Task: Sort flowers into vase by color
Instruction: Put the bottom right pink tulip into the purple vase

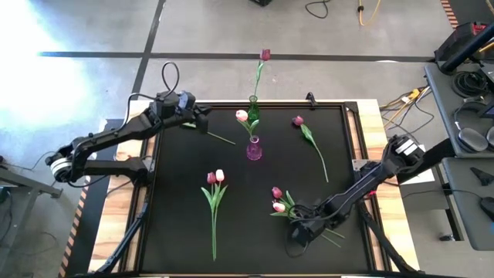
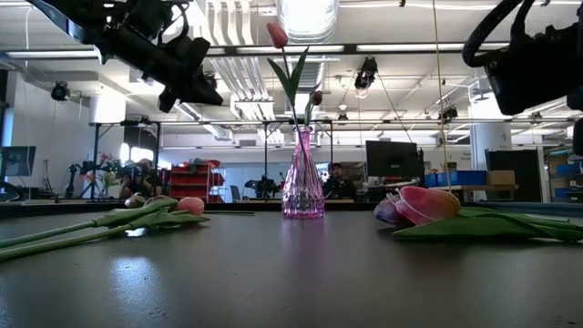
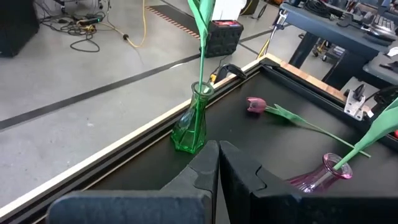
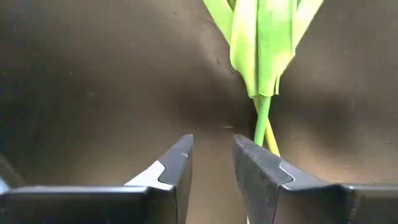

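**Reaching for the next pair of tulips**

Our right pincer point(image 1: 297, 229) hovers low over two tulips point(image 1: 279, 199) on the worktop point(image 1: 185, 154), fingers slightly apart, empty. Left pincer point(image 1: 202, 120) waits closed near the green vase point(image 1: 252, 110). Next we must close on one stem point(image 4: 262, 121) only.

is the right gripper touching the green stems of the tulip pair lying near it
Apart. In the right wrist view the right gripper hangs with its fingers slightly parted, and bare black table shows between the fingertips and the green stems.
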`<move>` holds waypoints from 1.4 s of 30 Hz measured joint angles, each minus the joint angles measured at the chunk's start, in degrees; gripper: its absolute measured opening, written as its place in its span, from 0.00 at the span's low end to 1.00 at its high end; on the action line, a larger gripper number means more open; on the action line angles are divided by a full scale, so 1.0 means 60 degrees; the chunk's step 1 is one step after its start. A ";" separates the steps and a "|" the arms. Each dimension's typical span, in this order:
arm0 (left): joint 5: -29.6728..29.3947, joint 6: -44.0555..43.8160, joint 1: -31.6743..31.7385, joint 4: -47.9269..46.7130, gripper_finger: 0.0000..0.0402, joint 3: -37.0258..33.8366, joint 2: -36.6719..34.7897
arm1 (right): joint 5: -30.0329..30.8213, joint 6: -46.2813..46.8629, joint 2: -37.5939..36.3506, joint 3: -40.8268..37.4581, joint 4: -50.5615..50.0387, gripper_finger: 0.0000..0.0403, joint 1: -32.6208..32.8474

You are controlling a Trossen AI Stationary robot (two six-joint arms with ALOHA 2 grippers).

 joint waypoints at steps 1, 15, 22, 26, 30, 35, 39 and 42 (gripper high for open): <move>0.0000 0.0003 0.0000 0.0000 0.00 0.0007 0.0000 | 0.0040 -0.0074 0.0030 0.0000 0.0059 0.24 0.0000; 0.0000 0.0007 -0.0004 -0.0036 0.00 0.0007 0.0007 | 0.1511 -0.2668 0.0450 0.0047 0.0347 0.25 -0.0633; 0.0004 0.0008 -0.0004 -0.0157 0.00 0.0007 0.0007 | 0.1372 -0.2970 0.0588 0.0058 0.0406 0.23 -0.1018; 0.0000 0.0010 -0.0004 -0.0160 0.00 0.0007 0.0007 | 0.0979 -0.3036 0.0588 0.0055 0.0372 0.15 -0.1197; 0.0003 0.0008 -0.0004 -0.0160 0.00 0.0007 0.0007 | 0.0646 -0.3096 0.0489 0.0126 0.0308 0.04 -0.1342; 0.0004 0.0010 -0.0004 -0.0153 0.00 0.0007 0.0007 | 0.0731 -0.3306 -0.0088 0.0792 0.0401 0.03 -0.1348; 0.0004 0.0009 -0.0004 -0.0141 0.00 0.0007 0.0007 | 0.1018 -0.3547 -0.0579 0.1539 0.0364 0.03 -0.1342; 0.0005 -0.0001 -0.0003 -0.0073 0.00 0.0007 0.0007 | 0.1477 -0.3657 -0.0975 0.2130 0.0356 0.03 -0.1467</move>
